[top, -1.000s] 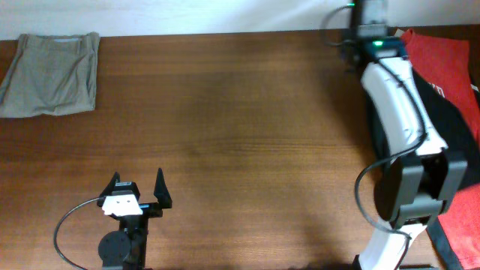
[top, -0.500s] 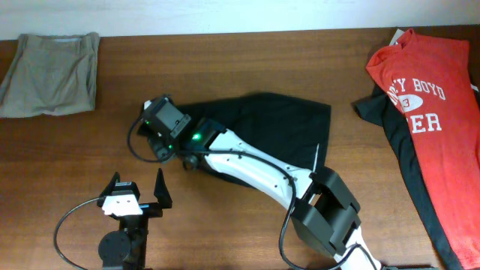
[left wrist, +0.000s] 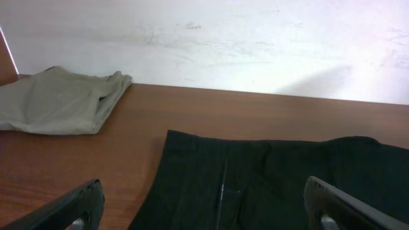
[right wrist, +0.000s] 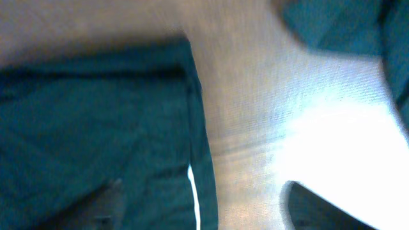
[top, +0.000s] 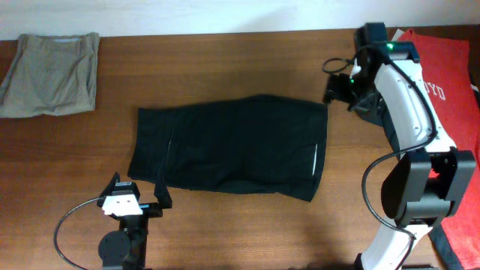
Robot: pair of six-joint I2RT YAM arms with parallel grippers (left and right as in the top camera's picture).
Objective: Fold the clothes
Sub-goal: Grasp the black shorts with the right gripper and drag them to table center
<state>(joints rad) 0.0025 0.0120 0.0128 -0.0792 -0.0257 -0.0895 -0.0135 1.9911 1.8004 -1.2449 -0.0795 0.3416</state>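
Seeing the right arm (top: 405, 101) swung back to the right side since half a second ago, no longer stretched across the middle. Left the black shorts (top: 232, 146) spread flat mid-table, the gripper no longer at their left end.

Biggest to smallest then:

Looking at a brown wooden table (top: 225, 67) with loads of bare wood along the far side, plus a wide open strip left of the shorts.

Got the shorts lying with a fairly straight left edge, a slanting right edge with a thin white stripe near it, and a wavy near hem.

Can see a red shirt (top: 450, 60) at the right edge, partly cut off by the frame.

Also spotting a folded khaki garment (top: 51, 71) in the far left corner, well apart from the shorts.

Found the right gripper (top: 334, 88) just beside the shorts' far right corner. Looks spread wide in the blurry wrist view, with nothing pinched.

Parked at the near edge: left gripper (top: 137, 180), jaws wide, gripping nothing, with one fingertip overlapping the shorts' near hem as seen from overhead.
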